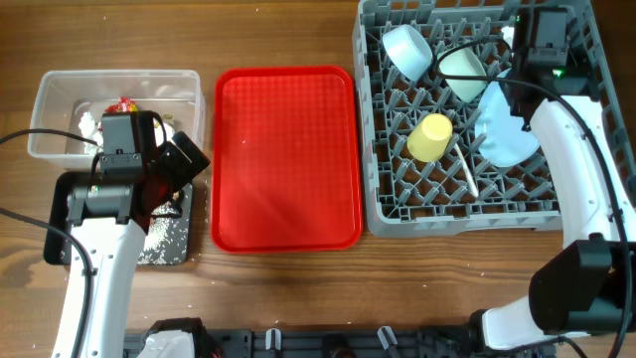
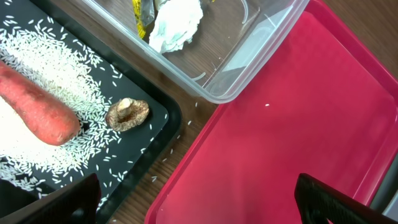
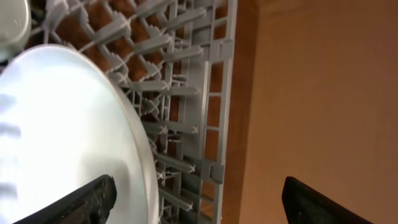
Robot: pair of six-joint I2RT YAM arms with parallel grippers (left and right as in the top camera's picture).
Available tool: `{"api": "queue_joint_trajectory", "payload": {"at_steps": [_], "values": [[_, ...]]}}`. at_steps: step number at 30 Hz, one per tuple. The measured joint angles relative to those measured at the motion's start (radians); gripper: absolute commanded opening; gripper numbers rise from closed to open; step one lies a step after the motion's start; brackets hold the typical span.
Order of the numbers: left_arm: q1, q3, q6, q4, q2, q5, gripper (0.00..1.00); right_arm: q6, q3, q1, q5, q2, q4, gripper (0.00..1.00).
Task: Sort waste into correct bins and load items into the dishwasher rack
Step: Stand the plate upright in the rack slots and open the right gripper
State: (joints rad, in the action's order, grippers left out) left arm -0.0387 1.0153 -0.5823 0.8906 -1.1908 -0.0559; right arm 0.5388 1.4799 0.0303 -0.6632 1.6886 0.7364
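From above, the grey rack (image 1: 457, 221) fills the upper right of the frame and holds two pale bowls (image 1: 405, 50) near its top edge. Also in the rack are a yellow cup (image 1: 430, 137) at its middle, a pale blue plate (image 1: 509, 134) to the right of the cup, and a white spoon (image 1: 465, 169) just below them. The right arm (image 1: 571, 139) reaches up over the rack's right side. A red tray (image 1: 286, 157) lies bare in the centre. At upper left a clear tub (image 1: 119, 78) holds white tissue (image 1: 89, 124) and a red wrapper (image 1: 125, 103). Below the tub, a black tray (image 1: 55, 239) dusted with rice sits under the left arm (image 1: 94, 259). In the left wrist view, the left gripper (image 2: 196, 202) has its fingers wide apart with nothing between them, above the edge of the red tray. The carrot (image 2: 37, 109) and a brown lump (image 2: 127, 114) lie side by side on rice (image 2: 37, 50) in the black tray at left, and the tissue and a yellow wrapper (image 2: 142, 15) lie in the tub at the top. In the right wrist view, the right gripper (image 3: 202, 202) stands spread open and clamps nothing. The plate fills the left of this frame among the rack's pegs, its rim near the left finger, and bare table (image 3: 311, 93) fills the right.
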Motion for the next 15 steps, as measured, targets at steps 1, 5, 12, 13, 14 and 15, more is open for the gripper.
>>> {"api": "queue_joint_trajectory", "payload": {"at_steps": [1,5,12,13,14,15], "values": [[0.0,0.0,0.0,0.0,0.0,0.0,1.0,0.0,0.0,-0.005,0.0,-0.013,-0.014,0.9],[0.0,0.0,0.0,0.0,0.0,0.0,1.0,-0.055,0.0,-0.047,0.008,-0.131,-0.083,1.0],[0.0,0.0,0.0,0.0,0.0,0.0,1.0,-0.273,0.002,-0.077,0.511,-0.331,-0.095,1.0],[0.0,0.0,0.0,0.0,0.0,0.0,1.0,-0.283,0.002,-0.077,0.577,-0.324,-0.093,1.0],[0.0,0.0,0.0,0.0,0.0,0.0,1.0,-0.291,0.002,-0.077,0.626,-0.316,-0.093,1.0],[0.0,0.0,0.0,0.0,0.0,0.0,1.0,-0.296,0.002,-0.077,0.654,-0.31,-0.093,0.99]]}}
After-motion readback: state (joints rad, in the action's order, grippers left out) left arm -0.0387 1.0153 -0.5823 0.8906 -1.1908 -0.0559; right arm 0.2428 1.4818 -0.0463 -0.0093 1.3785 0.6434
